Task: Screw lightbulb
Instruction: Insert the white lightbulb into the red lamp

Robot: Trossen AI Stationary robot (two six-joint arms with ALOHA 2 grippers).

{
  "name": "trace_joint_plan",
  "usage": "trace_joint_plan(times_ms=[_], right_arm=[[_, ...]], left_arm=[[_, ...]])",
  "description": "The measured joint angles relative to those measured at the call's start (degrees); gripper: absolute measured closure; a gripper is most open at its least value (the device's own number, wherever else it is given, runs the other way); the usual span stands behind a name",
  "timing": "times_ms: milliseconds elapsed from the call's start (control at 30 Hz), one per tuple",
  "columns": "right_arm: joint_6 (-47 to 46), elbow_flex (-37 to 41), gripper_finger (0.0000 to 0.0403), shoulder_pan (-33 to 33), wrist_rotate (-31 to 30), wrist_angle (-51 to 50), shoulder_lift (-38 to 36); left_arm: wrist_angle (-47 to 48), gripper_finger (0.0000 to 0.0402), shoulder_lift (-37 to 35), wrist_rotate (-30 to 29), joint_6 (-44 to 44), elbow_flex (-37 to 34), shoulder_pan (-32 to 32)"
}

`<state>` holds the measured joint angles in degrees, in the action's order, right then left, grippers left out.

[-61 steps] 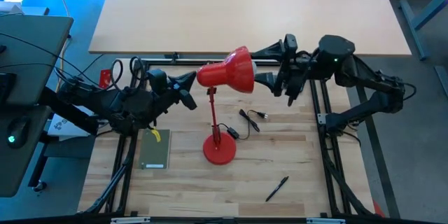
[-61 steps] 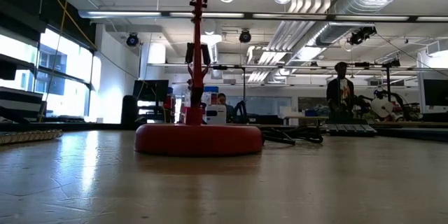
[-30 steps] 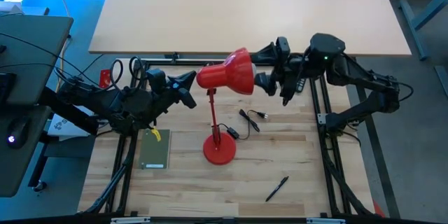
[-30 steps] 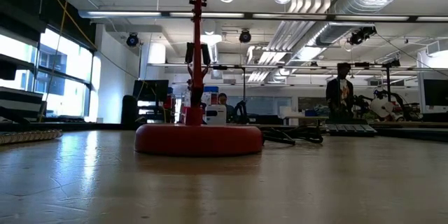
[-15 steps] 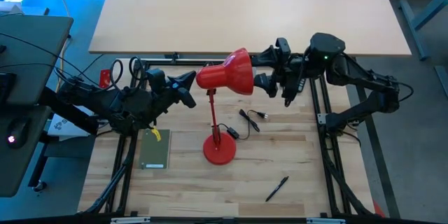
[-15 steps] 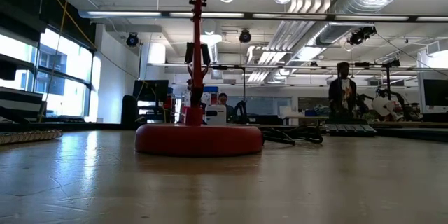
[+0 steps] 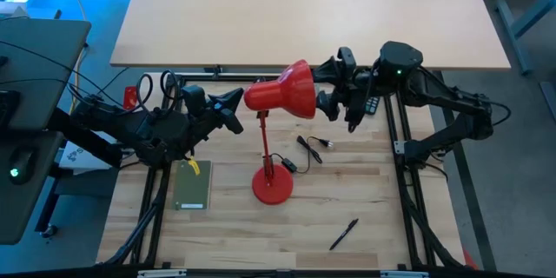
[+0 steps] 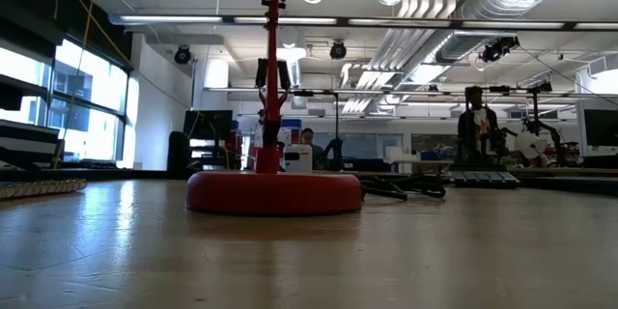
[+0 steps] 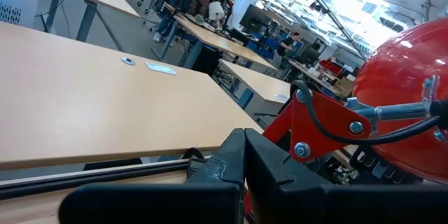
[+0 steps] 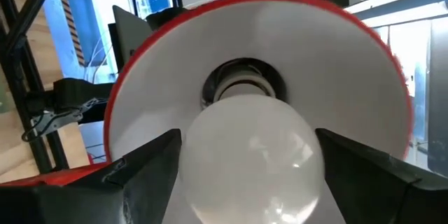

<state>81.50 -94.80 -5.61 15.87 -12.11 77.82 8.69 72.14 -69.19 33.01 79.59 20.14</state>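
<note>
1. The right hand [image 10: 245, 182] pinches the bulb [image 10: 248, 150] at the shade [image 7: 291, 89] mouth, its base at the socket [image 10: 241, 84].
2. Judged: threading under way, seating left.
3. The left hand [image 7: 233, 104], pressed together, sits behind the shade.
4. A pen [image 7: 343, 234], cable [image 7: 313, 148] and pad [image 7: 192, 184] lie on the counter [image 7: 365, 200], well clear.

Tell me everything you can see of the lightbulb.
The lightbulb is a smooth white rounded globe with a glossy look and bright highlights, narrowing to a neck that enters the socket at the centre of the red lamp shade. It sits between the fingers of the right gripper, one on each side; whether they press it I cannot tell. From above the shade and gripper hide it. How far it is screwed in cannot be seen.
</note>
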Motion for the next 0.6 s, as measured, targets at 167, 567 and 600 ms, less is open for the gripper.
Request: trace_joint_plan(times_ms=[167, 567, 600], right_arm=[[-0.2, 0.0, 0.0084, 0.0, 0.07, 0.06, 0.31], [-0.7, 0.0, 0.0121, 0.0, 0.84, 0.29, 0.31], [-1.19, 0.0, 0.0132, 0.0, 0.96, 0.39, 0.31]], left_arm=[[0.02, 0.0402, 0.0, 0.0, 1.05, 0.0, -0.01], [0.02, 0.0402, 0.0, 0.0, 0.96, 0.0, 0.0], [0.02, 0.0402, 0.0, 0.0, 0.96, 0.0, 0.0]])
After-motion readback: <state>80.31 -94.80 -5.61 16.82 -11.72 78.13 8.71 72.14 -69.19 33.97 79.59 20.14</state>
